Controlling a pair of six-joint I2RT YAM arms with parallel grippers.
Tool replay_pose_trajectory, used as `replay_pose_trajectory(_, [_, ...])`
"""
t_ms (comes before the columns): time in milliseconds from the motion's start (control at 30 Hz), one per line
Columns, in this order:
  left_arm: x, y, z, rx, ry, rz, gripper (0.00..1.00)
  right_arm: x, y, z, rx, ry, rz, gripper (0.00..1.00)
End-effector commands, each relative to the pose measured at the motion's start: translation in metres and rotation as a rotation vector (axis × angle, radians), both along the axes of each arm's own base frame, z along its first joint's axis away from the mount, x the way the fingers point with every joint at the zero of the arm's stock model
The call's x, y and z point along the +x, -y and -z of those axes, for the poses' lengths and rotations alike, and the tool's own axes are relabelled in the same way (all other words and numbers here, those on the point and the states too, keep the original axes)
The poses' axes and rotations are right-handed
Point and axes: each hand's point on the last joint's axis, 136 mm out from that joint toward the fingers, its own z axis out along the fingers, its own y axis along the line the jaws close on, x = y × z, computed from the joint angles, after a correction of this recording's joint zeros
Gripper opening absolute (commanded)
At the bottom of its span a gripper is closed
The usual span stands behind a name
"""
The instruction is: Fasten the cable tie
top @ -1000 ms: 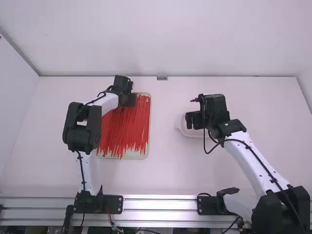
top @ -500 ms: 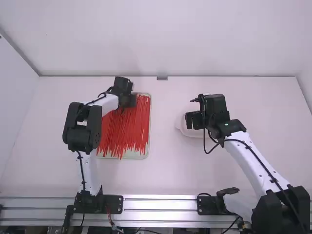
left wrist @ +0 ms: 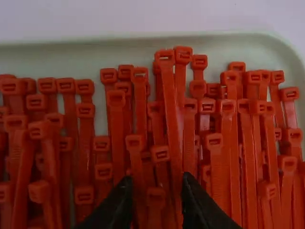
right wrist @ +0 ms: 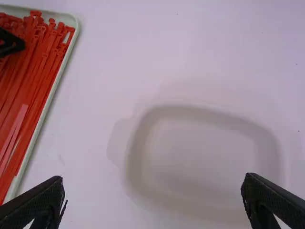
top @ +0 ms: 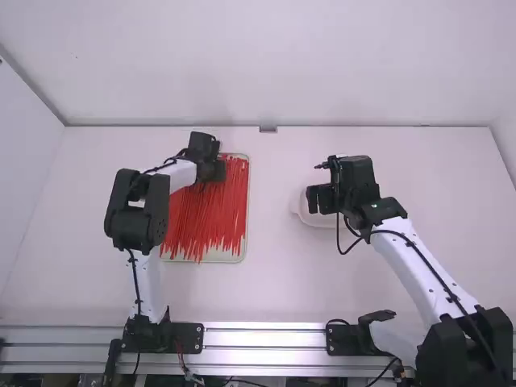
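Cable ties: a thick heap of orange-red plastic cable ties (left wrist: 167, 95) lies lengthwise in the tray on the left part of the desk, the square locking heads bunched at the far end, the tails running toward the near end
Left claw: the black two-finger left claw (left wrist: 155, 183) hangs over the far end of the heap, just short of the heads; its tips dip into the ties
Left claw state: the fingers stand a little apart with a few ties between the tips; no tie is lifted out of the heap, and I cannot tell whether the pads press on any
Tray: a pale green rectangular plastic tray (top: 201, 260) with rounded corners; the ties cover most of its floor, with a bare strip at the far rim
Right claw: the black right claw (right wrist: 151, 179) hovers above the dish, well apart from the tray
Right claw state: spread wide, holding nothing
Dish: a shallow white rounded-rectangle plastic dish (right wrist: 200, 109) sits on the desk to the right of the tray, a small tab on its left side
Desk: a plain white desk (top: 387, 153) carries the tray and the dish
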Motion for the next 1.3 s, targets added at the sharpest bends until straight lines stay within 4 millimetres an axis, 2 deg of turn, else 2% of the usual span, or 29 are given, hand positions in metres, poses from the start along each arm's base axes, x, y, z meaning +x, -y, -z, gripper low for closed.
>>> replay_pose_trajectory(0, [-0.007, 0.005, 0.013, -0.007, -0.031, 0.007, 0.26, 0.007, -0.003, -0.013, 0.008, 0.025, 0.001, 0.98])
replay_pose_trajectory(100, [-0.006, 0.005, 0.012, -0.008, -0.029, 0.008, 0.24, 0.007, -0.003, -0.013, 0.008, 0.025, 0.000, 0.99])
replay_pose_trajectory(300, [-0.006, 0.005, 0.012, -0.011, -0.029, 0.000, 0.15, 0.006, -0.002, -0.012, 0.007, 0.020, 0.001, 0.98])
replay_pose_trajectory(533, [-0.003, 0.005, 0.010, -0.018, -0.015, -0.008, 0.11, 0.006, -0.002, -0.012, 0.007, 0.021, 0.001, 0.99])
replay_pose_trajectory(800, [0.008, 0.007, -0.004, -0.031, 0.038, -0.010, 0.08, 0.006, -0.003, -0.012, 0.007, 0.022, 0.001, 0.99])
replay_pose_trajectory(1000, [0.020, 0.009, -0.049, -0.055, 0.123, -0.025, 0.07, 0.007, -0.003, -0.013, 0.008, 0.027, 0.000, 0.99])
replay_pose_trajectory(1167, [0.022, 0.017, -0.102, -0.066, 0.222, -0.008, 0.06, 0.007, -0.006, -0.014, 0.010, 0.034, -0.009, 0.99])
replay_pose_trajectory(1267, [0.018, 0.022, -0.149, -0.074, 0.310, 0.011, 0.05, 0.007, -0.008, -0.014, 0.010, 0.034, -0.015, 0.99])
